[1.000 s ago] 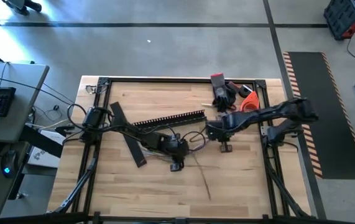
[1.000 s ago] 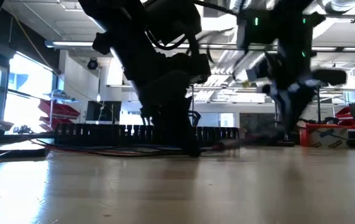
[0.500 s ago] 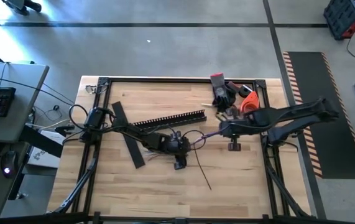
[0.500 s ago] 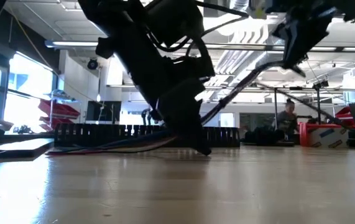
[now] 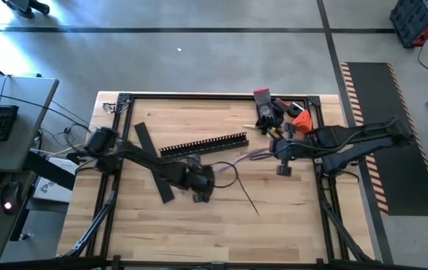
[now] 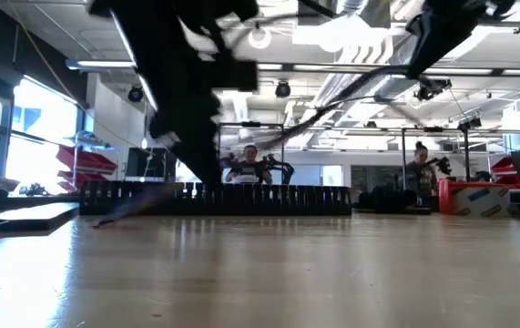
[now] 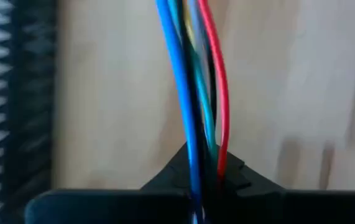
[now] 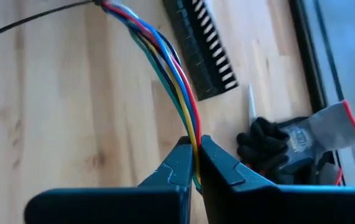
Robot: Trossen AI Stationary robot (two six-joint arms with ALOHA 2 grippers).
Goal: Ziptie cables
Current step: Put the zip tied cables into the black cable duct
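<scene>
The cables (image 5: 237,160), a bundle of thin blue, red, green, yellow and dark wires, span the table's middle between my two grippers. My left gripper (image 7: 203,163) is shut on one stretch of the bundle, just near of the black comb-edged bar (image 5: 202,142). My right gripper (image 8: 196,144), farther right and higher, is shut on another stretch. In the low view the cables (image 6: 332,107) run through the air above the table. A thin black ziptie (image 5: 248,199) trails from the bundle toward the near edge. My left gripper pinches the whole bundle (image 7: 201,149) between its two fingertips, slanting down from the table's left. The wires run straight on away from the fingers, side by side, above the wood. My right gripper pinches the bundle (image 8: 191,134) between its two fingertips, slanting down from the table's right. The wires leave the fingers in a gentle curve, lifted clear of the table.
A flat black strip (image 5: 154,161) lies slanted left of the comb bar. At the back right lie a black glove (image 5: 268,114), an orange tool (image 5: 300,122) and a red-tipped grey piece (image 5: 261,97). A black frame (image 5: 221,96) edges the table.
My right gripper has risen with the cables, which have come up off the table and been drawn out between the grippers. My left gripper has lifted and moved toward the left edge, tipping as it went.
</scene>
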